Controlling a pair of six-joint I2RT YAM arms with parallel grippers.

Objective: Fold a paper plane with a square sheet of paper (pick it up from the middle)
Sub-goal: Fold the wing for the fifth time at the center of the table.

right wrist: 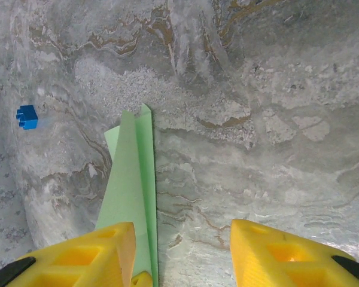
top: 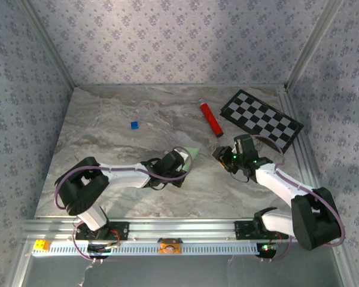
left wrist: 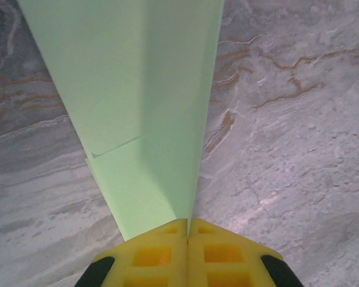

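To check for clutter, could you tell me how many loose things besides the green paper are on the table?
3: a small blue block far left of centre, a red tube far middle, a checkerboard far right. Others may be hidden.

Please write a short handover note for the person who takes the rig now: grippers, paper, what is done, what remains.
Left gripper: shut on one end of the plane.
Right gripper: open, empty, close beside the plane.
Done: the sheet is folded into a narrow dart with a centre crease.
Left: probably check the folds, then set the plane on the table and release. Whether every fold is finished cannot be told.
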